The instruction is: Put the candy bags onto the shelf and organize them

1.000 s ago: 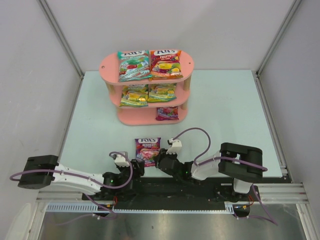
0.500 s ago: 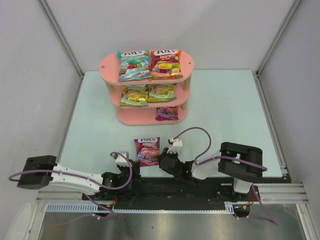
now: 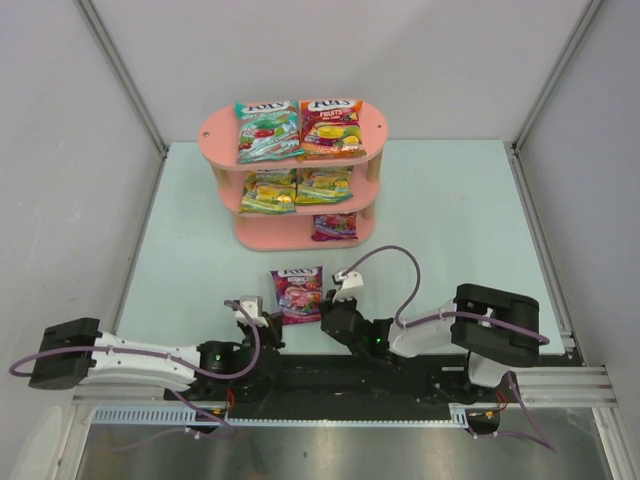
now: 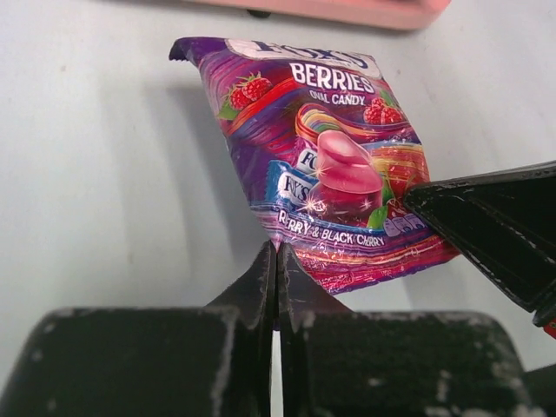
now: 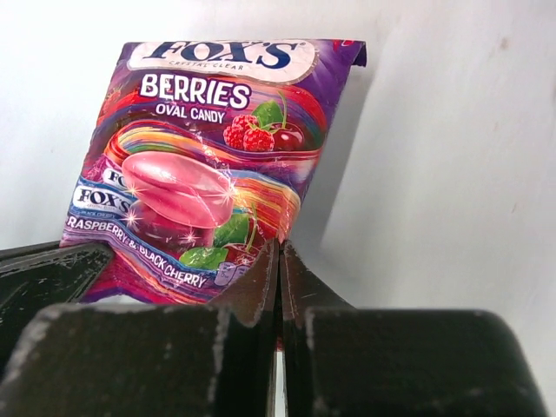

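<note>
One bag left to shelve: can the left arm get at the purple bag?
Likely yes: the left gripper, shut, sits at the near edge of the purple bag, nothing between; the right gripper crowds alongside.

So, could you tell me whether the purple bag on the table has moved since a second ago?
Yes, slightly: the purple bag has shifted toward the shelf, narrowing the gap to its bottom board.

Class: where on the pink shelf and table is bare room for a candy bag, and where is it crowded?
Free: bottom board left of its purple bag; table either side of the shelf. Crowded: top board, filled by teal bag and red-orange bag; middle board, by two yellow-green bags; near edge, left pincer and right pincer gripping the berries bag.
</note>
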{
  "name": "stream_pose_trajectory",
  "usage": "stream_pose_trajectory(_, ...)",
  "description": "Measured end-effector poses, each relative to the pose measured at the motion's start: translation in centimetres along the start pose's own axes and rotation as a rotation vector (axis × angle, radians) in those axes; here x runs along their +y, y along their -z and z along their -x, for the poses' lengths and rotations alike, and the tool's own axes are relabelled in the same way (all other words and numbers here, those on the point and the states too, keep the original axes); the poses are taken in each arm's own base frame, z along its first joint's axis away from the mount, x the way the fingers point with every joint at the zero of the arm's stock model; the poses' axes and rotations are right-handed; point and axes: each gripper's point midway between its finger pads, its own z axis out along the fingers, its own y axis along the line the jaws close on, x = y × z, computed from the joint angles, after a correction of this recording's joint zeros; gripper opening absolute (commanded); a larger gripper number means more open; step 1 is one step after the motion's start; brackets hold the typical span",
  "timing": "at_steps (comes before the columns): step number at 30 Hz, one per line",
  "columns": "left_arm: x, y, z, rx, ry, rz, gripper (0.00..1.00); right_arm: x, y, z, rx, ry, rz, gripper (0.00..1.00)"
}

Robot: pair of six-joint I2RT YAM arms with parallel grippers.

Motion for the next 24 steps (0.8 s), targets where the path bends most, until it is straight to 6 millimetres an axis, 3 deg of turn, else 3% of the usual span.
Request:
stream_pose_trajectory(13, -0.1, -3.3, 4.8, -0.085, -0.006, 0.012, 0.0, 0.0, -3.2, 5.7, -0.088, 0.072, 0.08, 0.0)
stream_pose_trajectory(24, 3.2, -6.8, 6.0, -0.084, -0.046, 0.111, 0.0, 1.5, -7.7, 8.4, -0.109, 0.118, 0.123, 0.0)
